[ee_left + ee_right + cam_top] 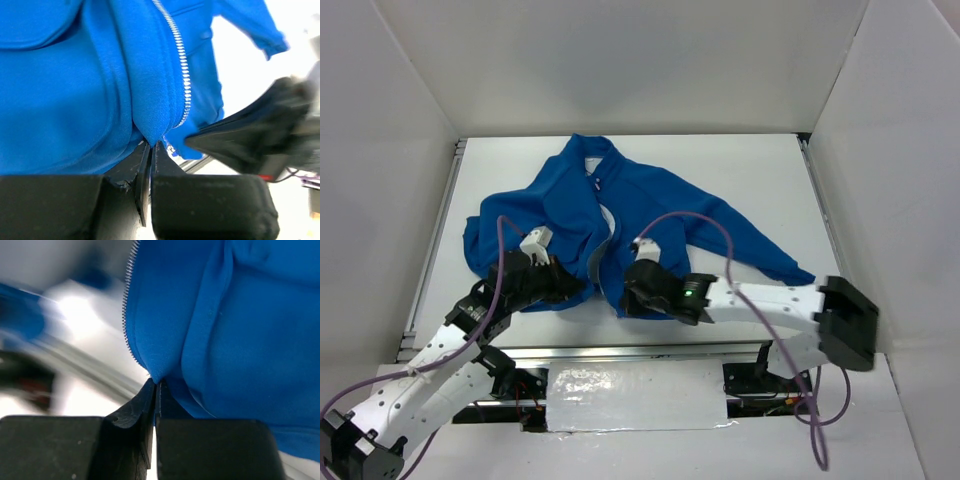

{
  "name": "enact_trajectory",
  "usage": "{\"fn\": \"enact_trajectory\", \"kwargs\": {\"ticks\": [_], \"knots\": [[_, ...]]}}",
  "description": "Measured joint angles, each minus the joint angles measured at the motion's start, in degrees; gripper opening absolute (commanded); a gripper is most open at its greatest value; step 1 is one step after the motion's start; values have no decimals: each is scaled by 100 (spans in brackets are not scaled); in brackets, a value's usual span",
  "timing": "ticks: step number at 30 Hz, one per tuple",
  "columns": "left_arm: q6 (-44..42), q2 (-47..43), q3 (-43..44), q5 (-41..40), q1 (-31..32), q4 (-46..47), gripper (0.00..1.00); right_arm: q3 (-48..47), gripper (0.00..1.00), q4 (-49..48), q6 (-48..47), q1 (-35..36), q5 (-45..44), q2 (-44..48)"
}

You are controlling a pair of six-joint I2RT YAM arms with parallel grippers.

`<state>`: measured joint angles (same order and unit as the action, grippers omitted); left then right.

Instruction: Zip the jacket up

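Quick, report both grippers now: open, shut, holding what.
left gripper: shut, pinching the jacket at its bottom edge by the zipper.
right gripper: shut, pinching the jacket's other front edge.

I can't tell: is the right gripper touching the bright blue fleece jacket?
Touching. Right wrist view: the right gripper pinches an edge of the bright blue fleece jacket.

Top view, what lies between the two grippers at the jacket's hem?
The jacket's open front: a narrow pale gap between its front edges, seen from the top view, separates left gripper and right gripper.
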<state>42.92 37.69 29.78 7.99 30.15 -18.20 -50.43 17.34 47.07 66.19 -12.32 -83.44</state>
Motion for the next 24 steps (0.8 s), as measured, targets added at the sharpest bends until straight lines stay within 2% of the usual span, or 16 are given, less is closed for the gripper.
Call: {"fn": "enact_trajectory", "kwargs": {"ticks": [5,8,16,24], "knots": [[258,2,-210,203,0,944,0,459,0,-1333,645,-214,-522,1569],[424,-39,-389,197,0,1526,0,1016,0,-2116,828,-387,-535,2111],[905,-210,-887,254,-7,2796,0,2186,0,-2999,874,-656,-90,2553],[1143,-162,-1375,839,-11,4033,0,2459,0,-3910,549,-977,726,2979]]}}
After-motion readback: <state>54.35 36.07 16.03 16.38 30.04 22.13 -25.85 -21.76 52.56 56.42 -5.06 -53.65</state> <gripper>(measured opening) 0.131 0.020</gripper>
